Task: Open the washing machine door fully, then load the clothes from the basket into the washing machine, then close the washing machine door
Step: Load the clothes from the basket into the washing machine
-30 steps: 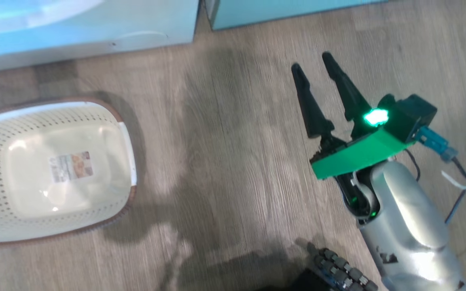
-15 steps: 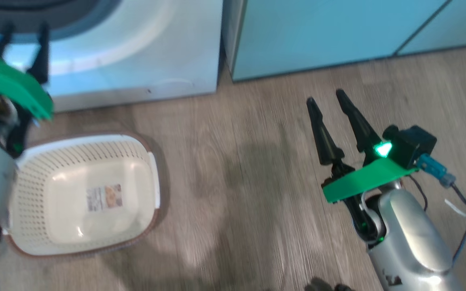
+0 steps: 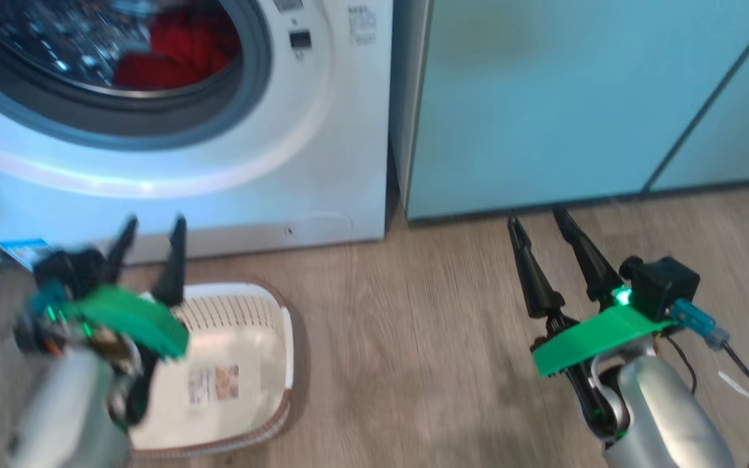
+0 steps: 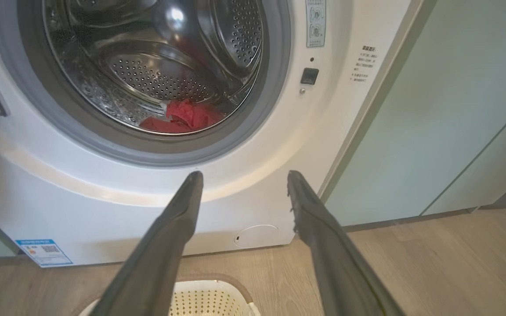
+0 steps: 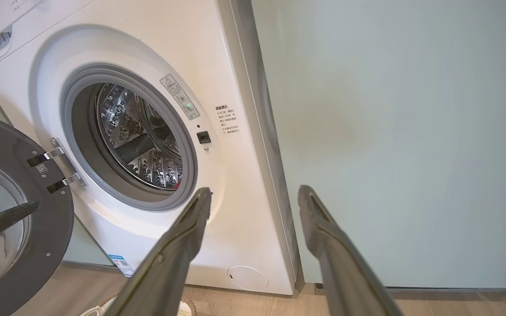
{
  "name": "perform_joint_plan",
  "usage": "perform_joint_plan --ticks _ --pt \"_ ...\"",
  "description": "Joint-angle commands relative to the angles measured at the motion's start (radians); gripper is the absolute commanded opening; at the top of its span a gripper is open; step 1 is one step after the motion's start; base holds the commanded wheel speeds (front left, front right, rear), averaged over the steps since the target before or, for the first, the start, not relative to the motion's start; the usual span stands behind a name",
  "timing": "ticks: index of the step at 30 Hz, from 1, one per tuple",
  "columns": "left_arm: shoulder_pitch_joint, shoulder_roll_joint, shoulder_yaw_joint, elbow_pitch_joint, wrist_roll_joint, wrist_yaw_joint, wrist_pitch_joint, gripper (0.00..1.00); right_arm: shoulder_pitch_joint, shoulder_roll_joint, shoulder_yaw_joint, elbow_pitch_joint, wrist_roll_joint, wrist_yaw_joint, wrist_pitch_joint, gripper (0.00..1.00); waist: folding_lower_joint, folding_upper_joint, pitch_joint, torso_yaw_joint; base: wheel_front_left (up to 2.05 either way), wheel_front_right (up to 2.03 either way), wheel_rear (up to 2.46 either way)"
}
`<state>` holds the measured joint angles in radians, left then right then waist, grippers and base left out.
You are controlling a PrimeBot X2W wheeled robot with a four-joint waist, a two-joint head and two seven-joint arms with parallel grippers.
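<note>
— Clothes point(image 4: 182, 119)?
— Red, low in washing machine point(image 3: 322, 162) drum point(image 4: 156, 74); door point(image 5: 51, 228) swung open.
— Fingers point(image 4: 169, 245)?
— Spread wide, holding nothing: left gripper point(image 3: 157, 221) above basket point(image 3: 244, 312), right gripper point(image 3: 535, 216) over floor point(image 3: 413, 325).

right claw point(image 3: 535, 216): two black tapered fingers point(image 3: 532, 276) | green wrist plate point(image 3: 586, 339), green light point(image 3: 621, 297) | silver forearm point(image 3: 664, 416) | blue plug point(image 3: 693, 318), black cable point(image 3: 746, 370)
</note>
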<state>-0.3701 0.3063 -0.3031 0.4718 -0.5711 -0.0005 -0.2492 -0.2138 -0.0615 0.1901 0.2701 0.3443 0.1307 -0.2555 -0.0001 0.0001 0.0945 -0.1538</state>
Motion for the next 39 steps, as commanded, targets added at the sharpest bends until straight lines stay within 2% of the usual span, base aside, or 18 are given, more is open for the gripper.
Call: perform_joint_plan --ticks 1,4,9,11,15,24,31,39 --pt "0.006 0.004 0.063 -0.067 0.016 0.008 -0.012 1.00 -0.004 -0.006 0.013 -0.032 -0.006 0.000 -0.006 1.00 0.0001 -0.0001 -0.059 0.022 0.00 0.00 0.00" --pt "0.098 -0.040 0.110 -0.153 0.070 0.023 -0.012 1.00 0.009 -0.011 0.010 -0.040 -0.006 0.000 -0.006 1.00 0.0001 -0.0001 -0.082 0.029 0.00 0.00 0.00" --pt "0.215 -0.115 0.160 -0.230 0.150 0.013 -0.012 1.00 0.031 -0.012 0.003 -0.054 -0.007 0.000 -0.006 1.00 0.0001 -0.0001 -0.107 0.039 0.00 0.00 0.00" --pt "0.230 -0.125 0.170 -0.240 0.165 0.006 -0.012 1.00 0.035 -0.012 0.001 -0.056 -0.007 0.000 -0.006 1.00 0.0001 -0.0001 -0.110 0.041 0.00 0.00 0.00" --pt "0.274 -0.154 0.198 -0.271 0.235 -0.036 -0.013 1.00 0.051 -0.012 -0.011 -0.066 -0.006 0.000 -0.006 1.00 0.0001 -0.0001 -0.118 0.046 0.00 0.00 0.00" --pt "0.337 -0.229 0.303 -0.337 0.330 -0.079 -0.013 1.00 0.080 -0.004 -0.016 -0.083 -0.002 0.000 -0.006 1.00 0.0001 -0.0001 -0.123 0.038 0.00 0.00 0.00" --pt "0.367 -0.252 0.336 -0.359 0.387 -0.090 -0.013 1.00 0.085 0.000 -0.014 -0.081 -0.001 0.000 -0.006 1.00 0.0001 -0.0001 -0.126 0.036 0.00 0.00 0.00" --pt "0.375 -0.256 0.333 -0.373 0.389 -0.080 -0.013 1.00 0.087 0.001 -0.010 -0.079 -0.004 0.000 -0.006 1.00 0.0001 -0.0001 -0.128 0.038 0.00 0.00 0.00"
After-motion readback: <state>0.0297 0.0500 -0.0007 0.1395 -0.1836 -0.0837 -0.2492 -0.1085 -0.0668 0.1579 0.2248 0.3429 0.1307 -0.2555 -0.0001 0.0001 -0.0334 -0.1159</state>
